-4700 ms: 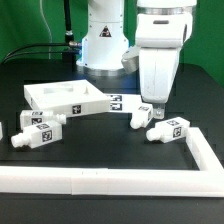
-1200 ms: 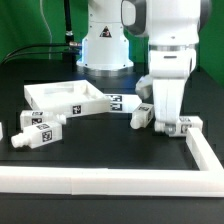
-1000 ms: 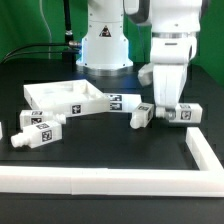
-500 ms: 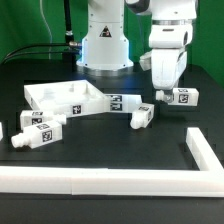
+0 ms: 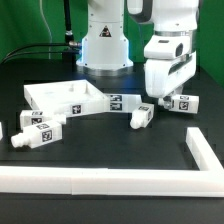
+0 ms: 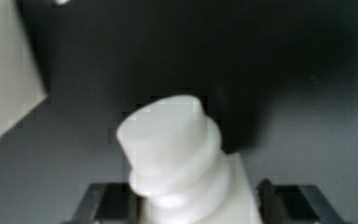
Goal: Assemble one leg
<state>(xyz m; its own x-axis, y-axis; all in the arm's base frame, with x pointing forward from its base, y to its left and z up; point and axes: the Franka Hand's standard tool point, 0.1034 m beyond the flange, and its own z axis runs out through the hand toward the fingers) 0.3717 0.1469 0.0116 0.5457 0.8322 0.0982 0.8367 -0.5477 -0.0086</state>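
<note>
My gripper is shut on a white leg and holds it above the table at the exterior view's right, tag facing out. In the wrist view the leg fills the gap between the dark fingers of my gripper. A second leg lies on the table just below and to the left of the held one. Two more legs lie at the exterior view's left. The white tabletop lies tilted at the middle left.
A long white border rail runs along the front and turns up at the right. The robot base stands at the back. A white edge, probably the second leg, shows in the wrist view.
The gripper closed on the right-hand leg, lifted it off the table and turned. The other legs and the tabletop have not moved.
</note>
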